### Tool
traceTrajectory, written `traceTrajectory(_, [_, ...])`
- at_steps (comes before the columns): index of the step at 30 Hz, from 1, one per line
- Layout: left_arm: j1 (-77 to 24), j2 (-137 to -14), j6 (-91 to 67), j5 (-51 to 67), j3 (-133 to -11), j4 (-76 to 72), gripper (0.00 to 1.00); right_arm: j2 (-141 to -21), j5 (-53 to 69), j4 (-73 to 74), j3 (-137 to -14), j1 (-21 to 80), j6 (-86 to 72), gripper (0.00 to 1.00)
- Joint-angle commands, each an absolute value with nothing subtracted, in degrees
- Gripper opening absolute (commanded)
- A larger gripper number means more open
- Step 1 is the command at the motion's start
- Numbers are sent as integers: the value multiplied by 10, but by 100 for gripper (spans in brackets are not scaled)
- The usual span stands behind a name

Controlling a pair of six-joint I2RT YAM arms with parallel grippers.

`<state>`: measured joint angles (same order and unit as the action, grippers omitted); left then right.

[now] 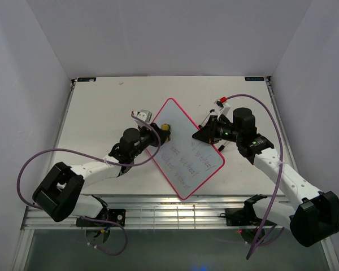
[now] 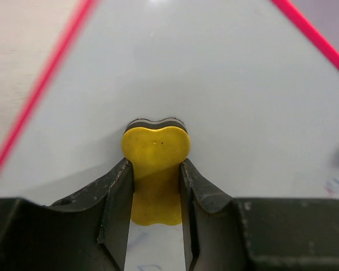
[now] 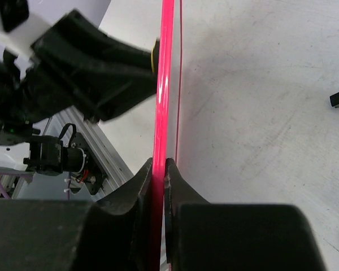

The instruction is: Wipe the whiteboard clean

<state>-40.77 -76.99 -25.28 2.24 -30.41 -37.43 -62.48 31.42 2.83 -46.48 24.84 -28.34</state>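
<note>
My right gripper (image 3: 158,169) is clenched on the thin pink frame of the whiteboard (image 1: 186,152), along its far right edge. I judge the reason is plain: a glossy board would slide about under a rubbing stroke, so one hand has to pin it. From my right wrist I see the frame edge-on, running straight out from between the jaws. I cannot tell whether that edge is raised off the table (image 1: 101,107) or resting on it.

The board sits mid-table, turned cornerwise, one corner pointing far and one near.

My left gripper (image 2: 155,169) grasps the yellow eraser (image 2: 156,152) by its narrow waist. The jaws fit into the pinch of its peanut shape, so it should not twist out. Its dark felt face is down against the white surface, near the board's far left edge.

The surface around the eraser looks clean. Faint writing lies across the middle and near half, to the right of my left arm. I judge most of the wiping is not yet done, and the strokes need to work toward the near corner.
</note>
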Motion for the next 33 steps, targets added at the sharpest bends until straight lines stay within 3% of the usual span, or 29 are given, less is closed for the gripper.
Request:
traceTrajectory(1, [-326, -794, -272, -1, -337, -307, 5, -597, 421, -71, -510, 269, -335, 8])
traceTrajectory(6, [-265, -883, -268, 54, -409, -306, 4, -600, 419, -79, -504, 279, -337, 8])
traceTrajectory(12, [-278, -908, -249, 101, -439, -307, 3, -604, 399, -79, -495, 284, -337, 8])
traceTrajectory(18, [-373, -839, -234, 71, -387, -306, 3, -612, 346, -69, -505, 286, -341, 8])
traceTrajectory(28, [-637, -752, -286, -72, -269, -312, 4, -617, 225, -65, -512, 286, -388, 8])
traceTrajectory(33, [-613, -753, -290, -132, -249, -289, 4, -617, 233, -76, -513, 287, -398, 8])
